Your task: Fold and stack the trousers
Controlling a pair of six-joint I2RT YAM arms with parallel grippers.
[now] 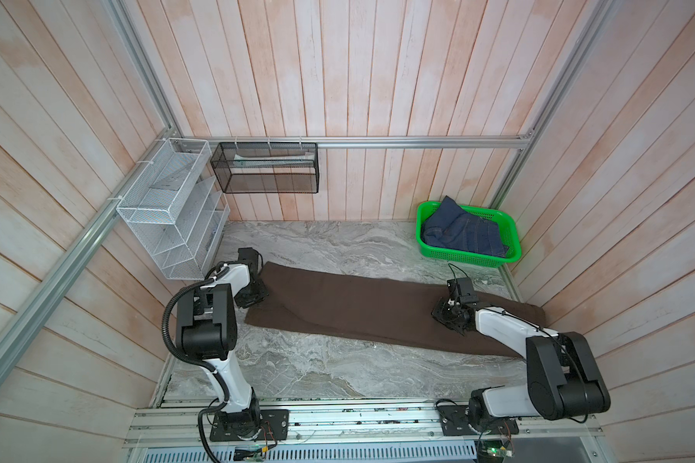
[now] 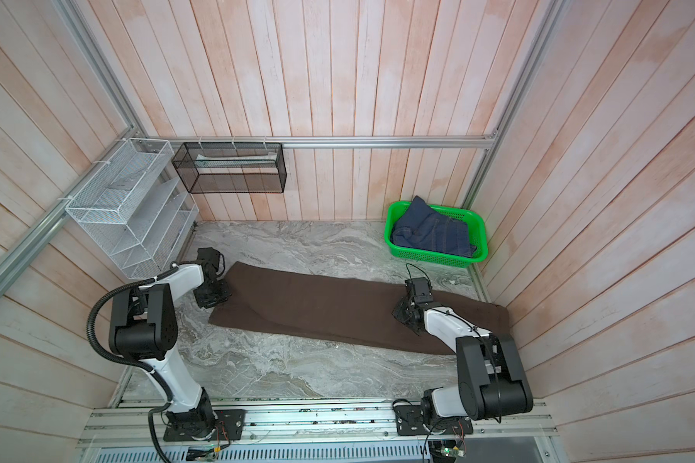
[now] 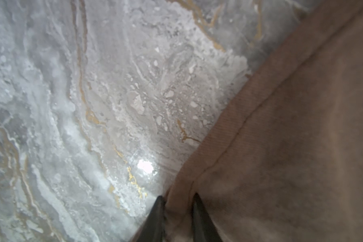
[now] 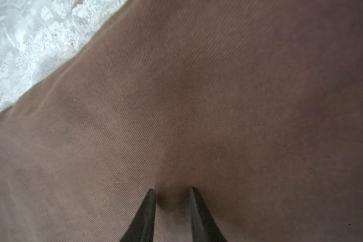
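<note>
Trousers [image 1: 358,308] lie flat on the table [image 1: 318,373], from 9 to 3 o'clock, not yet folded short or stacked. Left gripper [image 3: 177,201] pinches the 9 o'clock end. Right gripper [image 4: 172,192], tips slightly apart, presses cloth near 3; hold unclear.

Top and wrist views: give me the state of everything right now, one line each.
trousers: stretched full length, flat on the table
left hand: closed on the trousers' stitched edge
right hand: tips pressing into the trousers, grip unclear
jeans: loosely folded in the basket
basket: upright, far right corner, holding the jeans
</note>
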